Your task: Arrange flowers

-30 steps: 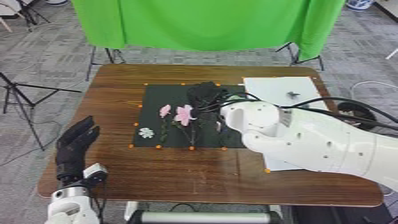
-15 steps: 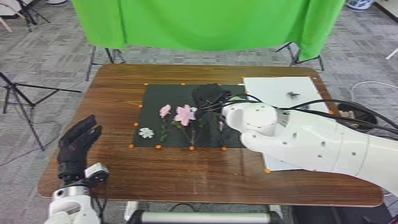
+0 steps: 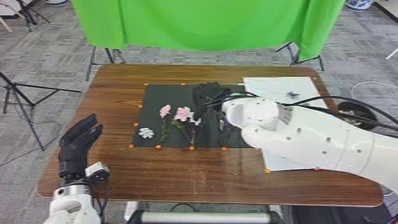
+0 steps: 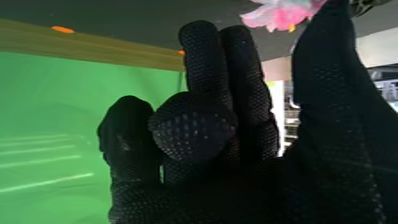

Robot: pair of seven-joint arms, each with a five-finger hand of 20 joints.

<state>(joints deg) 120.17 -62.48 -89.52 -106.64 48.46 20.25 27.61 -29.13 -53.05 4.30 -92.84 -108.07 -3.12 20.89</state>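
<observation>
A big brown wooden table (image 3: 178, 175) stood on the floor. A green cloth (image 3: 213, 25) hung past its far side. On the table lay a black mat (image 3: 155, 95), and a long white sheet (image 3: 275, 85) lay to its right. The left hand (image 3: 76, 147) was over the table's left side, its fingers straight and close together. The right hand (image 3: 209, 93) was over the far part of the mat. In the wrist view, two of its fingers were straight side by side, others bent, and its thumb stood apart from them. A pink bloom (image 4: 275, 15) was near that thumb. On the mat, a pink flower with a green stem (image 3: 183, 113) lay in the middle, with a smaller pink flower (image 3: 165, 110) just to its left. A little white flower (image 3: 147, 132) was near the mat's left edge. A small gray thing (image 3: 293, 94) lay on the sheet. Tiny orange dots (image 3: 192, 148) ran along the mat's edges.
</observation>
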